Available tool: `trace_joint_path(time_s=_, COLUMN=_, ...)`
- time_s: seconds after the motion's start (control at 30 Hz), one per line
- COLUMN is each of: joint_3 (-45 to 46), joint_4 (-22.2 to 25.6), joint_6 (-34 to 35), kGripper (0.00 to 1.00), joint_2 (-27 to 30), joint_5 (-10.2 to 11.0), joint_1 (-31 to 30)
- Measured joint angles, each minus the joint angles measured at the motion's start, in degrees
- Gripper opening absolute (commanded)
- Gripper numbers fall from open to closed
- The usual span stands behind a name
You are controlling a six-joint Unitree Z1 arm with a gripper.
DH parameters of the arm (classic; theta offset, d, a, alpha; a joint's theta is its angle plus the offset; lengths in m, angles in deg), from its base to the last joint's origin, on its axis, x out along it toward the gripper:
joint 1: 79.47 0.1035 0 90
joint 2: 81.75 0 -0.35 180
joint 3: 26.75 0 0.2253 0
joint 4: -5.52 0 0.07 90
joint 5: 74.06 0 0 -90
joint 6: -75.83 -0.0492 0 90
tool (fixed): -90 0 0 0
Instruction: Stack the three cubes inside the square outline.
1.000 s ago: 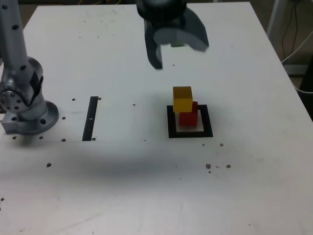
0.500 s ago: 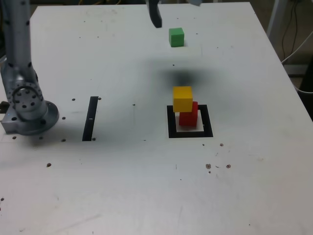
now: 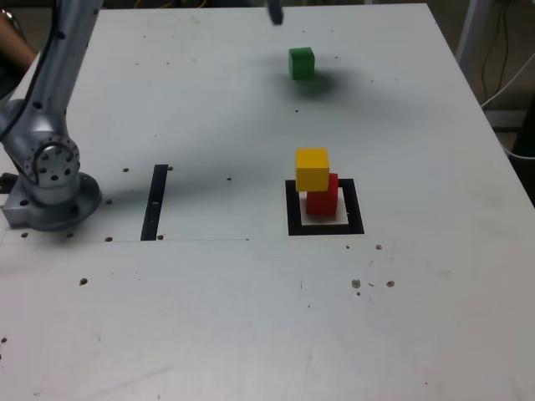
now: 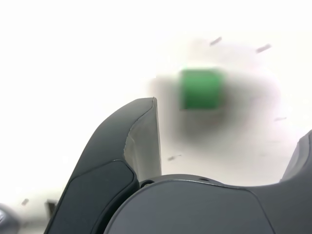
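The gripper [image 4: 229, 126] has its jaws spread wide and holds nothing. In the wrist view one dark finger [image 4: 122, 161] curves up in the foreground, and the edge of the other shows at the far side of the picture. The green cube [image 4: 201, 89] lies on the white table [image 4: 73, 58] beyond the fingertips, in line with the gap between the jaws but apart from both; it looks blurred. Its shadow spreads on the table around and below it.

In the exterior view only a dark tip of the gripper [image 3: 274, 12] shows at the top edge, just to the exterior view's left of the green cube [image 3: 302, 63] and farther back. The cube sits alone on the table [image 3: 251, 317], touching nothing else.

Well away from the gripper, nearer the camera, lies the black square outline [image 3: 292, 209]. The red cube [image 3: 322, 197] stands inside it on the white centre, and the yellow cube [image 3: 312, 168] rests on top of the red one, set a little off toward the exterior view's left. The green cube is well apart from this pair.
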Motion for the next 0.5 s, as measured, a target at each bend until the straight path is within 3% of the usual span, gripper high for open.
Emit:
trace_joint_path(time_s=0.17, joint_3=1.1, joint_4=-2.3, joint_6=0.0, kGripper=0.97, joint_2=-5.1, joint_5=0.3, joint_1=0.7)
trace_joint_path(time_s=0.5, joint_3=4.0, joint_4=-3.5, joint_6=0.1, kGripper=0.95, joint_2=-5.4, joint_5=1.1, joint_1=0.7)
